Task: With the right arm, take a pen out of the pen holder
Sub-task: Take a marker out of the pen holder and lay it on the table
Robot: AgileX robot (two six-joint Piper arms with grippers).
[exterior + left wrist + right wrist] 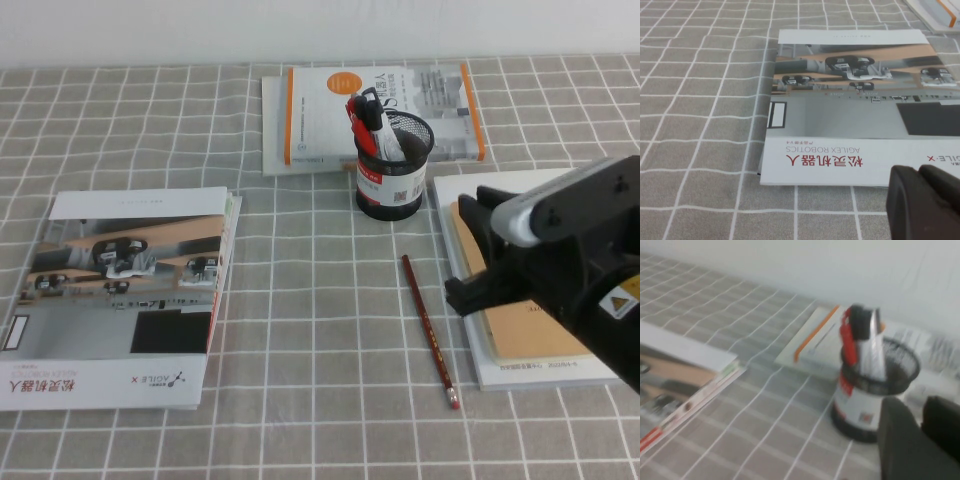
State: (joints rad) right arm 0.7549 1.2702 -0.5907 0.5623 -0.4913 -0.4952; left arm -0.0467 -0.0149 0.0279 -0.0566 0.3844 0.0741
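Black wire-mesh pen holder (393,170), round, stands near my right gripper (920,410), fingers (900,440) barely parted and empty; left gripper (920,172), fingers (905,200) together, hovers beside the glossy booklet (850,125).

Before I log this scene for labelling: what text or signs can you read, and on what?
"AGILEX ROBOTICS" and "松灵机器人": brochure, beside the left hand.
Yellow warning triangle: right arm, its right hand near the pen holder.
Label on the holder, book behind it: too small to read.
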